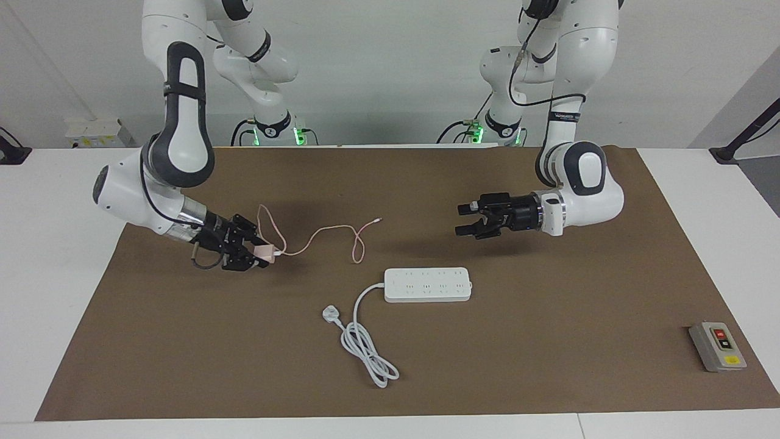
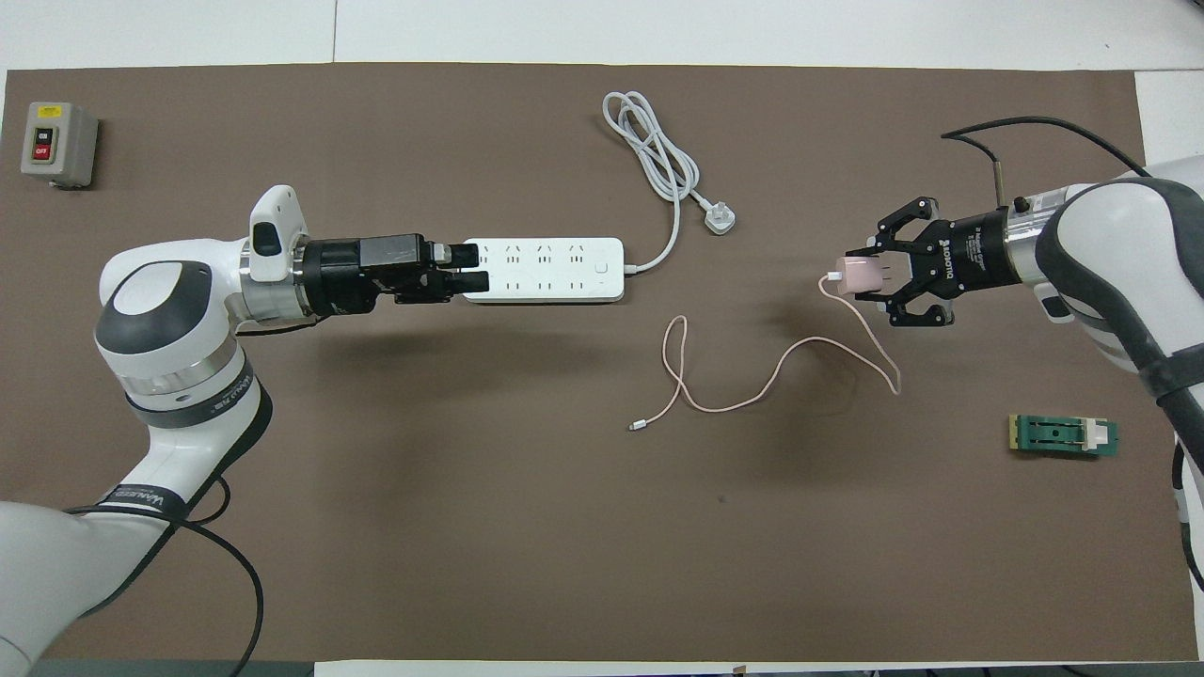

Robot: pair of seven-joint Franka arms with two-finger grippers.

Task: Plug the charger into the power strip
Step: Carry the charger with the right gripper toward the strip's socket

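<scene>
— Okay, where's the charger (image 1: 265,252)?
— Pinched in my right claw (image 1: 259,256), lifted off the counter (image 1: 548,341), cable (image 1: 317,235) trailing.
— And your left?
— My left claw (image 1: 466,221), spread, hovers beside the power strip (image 1: 427,285), probably to steady it.

I've got the right gripper (image 1: 263,255) clamped on the pink charger (image 1: 265,251), lifted off the brown mat (image 1: 548,341), its cable (image 1: 323,235) trailing across the mat. My left gripper (image 1: 466,220) hangs fingers apart above the mat, up from the power strip (image 1: 428,285). The strip's white cord (image 1: 365,341) coils nearby. Grey switch box (image 1: 717,346) sits at the left arm's end of the bench (image 1: 49,244).
</scene>
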